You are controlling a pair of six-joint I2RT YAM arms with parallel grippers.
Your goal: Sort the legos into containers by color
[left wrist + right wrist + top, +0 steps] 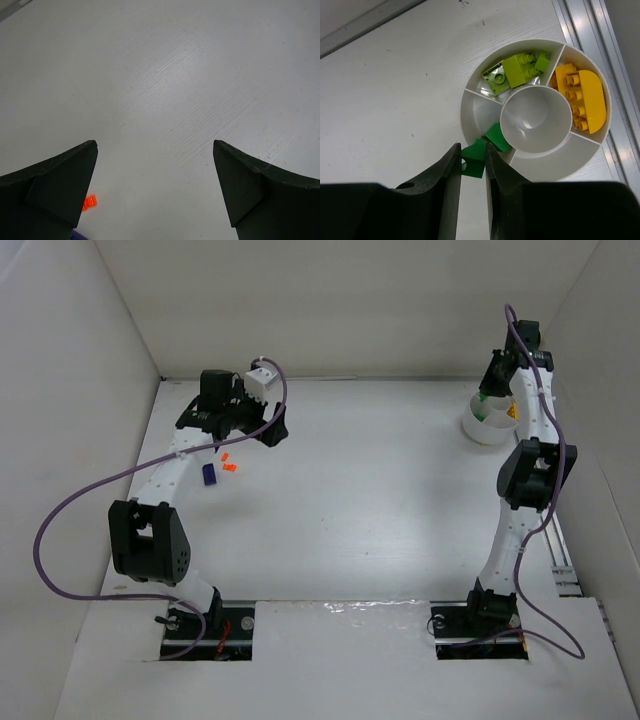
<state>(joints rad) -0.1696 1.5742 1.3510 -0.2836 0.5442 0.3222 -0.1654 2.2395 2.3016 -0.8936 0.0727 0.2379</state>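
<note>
The right fingers (447, 175) pinch a green brick (474, 162) at the near rim of the cup (479, 111), beside an empty wedge. I'd keep it over the wedge holding the other green brick and release it low, so it can't bounce out. A yellow brick (582, 97) has its own wedge. The left fingers (65, 175) hang spread above the white table (380, 500), near 2 orange bricks (229, 462) and 1 blue brick (209, 474). Plain white walls (350, 300) close it in

Blue brick (79, 237) is just a sliver at the bottom edge. Fingers (445, 195) hide part of the green brick (474, 164).
</note>
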